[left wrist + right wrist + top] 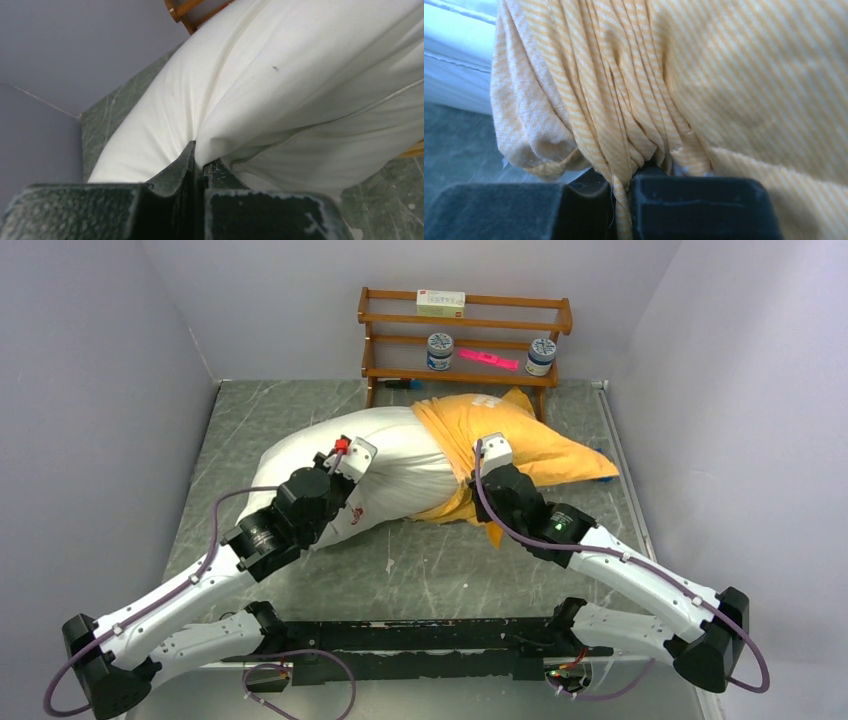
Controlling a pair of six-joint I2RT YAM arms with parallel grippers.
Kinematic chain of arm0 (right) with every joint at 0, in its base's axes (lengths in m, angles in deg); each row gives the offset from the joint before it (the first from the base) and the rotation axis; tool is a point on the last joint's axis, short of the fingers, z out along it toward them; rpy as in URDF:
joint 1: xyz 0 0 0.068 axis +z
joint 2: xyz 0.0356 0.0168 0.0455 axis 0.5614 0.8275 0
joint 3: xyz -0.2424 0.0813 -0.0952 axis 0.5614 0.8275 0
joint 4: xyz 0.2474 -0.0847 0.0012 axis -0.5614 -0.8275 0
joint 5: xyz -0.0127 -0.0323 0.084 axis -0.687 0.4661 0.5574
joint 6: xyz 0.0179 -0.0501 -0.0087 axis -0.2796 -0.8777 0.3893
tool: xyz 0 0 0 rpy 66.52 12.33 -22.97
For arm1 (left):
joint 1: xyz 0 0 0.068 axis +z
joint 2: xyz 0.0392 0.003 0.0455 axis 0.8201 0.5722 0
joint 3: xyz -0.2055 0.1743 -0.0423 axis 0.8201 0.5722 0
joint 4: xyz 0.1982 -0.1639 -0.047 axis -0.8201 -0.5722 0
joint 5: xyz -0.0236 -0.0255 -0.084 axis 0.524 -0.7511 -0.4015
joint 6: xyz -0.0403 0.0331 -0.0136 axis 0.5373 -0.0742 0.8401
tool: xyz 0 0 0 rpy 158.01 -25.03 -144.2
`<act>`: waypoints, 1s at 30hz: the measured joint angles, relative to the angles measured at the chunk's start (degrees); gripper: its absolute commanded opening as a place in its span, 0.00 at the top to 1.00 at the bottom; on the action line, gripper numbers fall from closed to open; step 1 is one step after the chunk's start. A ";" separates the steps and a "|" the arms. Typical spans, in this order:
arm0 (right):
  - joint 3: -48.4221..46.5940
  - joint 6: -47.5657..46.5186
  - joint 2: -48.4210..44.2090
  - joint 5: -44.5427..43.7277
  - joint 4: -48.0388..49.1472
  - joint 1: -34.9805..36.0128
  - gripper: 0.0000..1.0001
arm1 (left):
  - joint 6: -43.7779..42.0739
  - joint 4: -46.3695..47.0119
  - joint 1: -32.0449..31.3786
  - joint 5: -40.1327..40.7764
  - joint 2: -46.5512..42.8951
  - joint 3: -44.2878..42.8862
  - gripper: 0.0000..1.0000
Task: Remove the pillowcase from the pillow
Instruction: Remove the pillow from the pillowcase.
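Observation:
The big white pillow (395, 475) lies across the middle of the table, its left half bare. The orange-yellow pillowcase (520, 440) still covers its right end, bunched in folds near the middle. My left gripper (345, 455) is shut on a pinch of the pillow's white fabric (280, 85); the cloth runs down between the jaws (198, 160). My right gripper (492, 452) is shut on a gathered fold of the striped yellow pillowcase (624, 100), with a strand of it squeezed between the fingers (624, 192).
A wooden rack (465, 335) stands at the back with two jars (440, 350) (541, 356), a box (441, 303) and a pink item (488, 359). Grey walls close in left and right. A black bar (420, 640) runs along the near edge.

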 measured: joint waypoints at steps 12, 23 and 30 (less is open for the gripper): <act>8.15 8.13 -3.72 16.74 -1.44 -1.20 0.59 | 6.32 0.00 1.62 -13.73 -11.21 10.60 0.95; 3.72 6.75 -6.67 22.47 -11.13 -1.29 0.35 | 8.87 -2.38 2.62 -25.92 -15.15 12.72 0.67; -4.09 4.11 -6.23 23.26 -15.06 -1.29 0.27 | 12.26 -3.74 2.89 -28.41 -18.21 11.96 0.39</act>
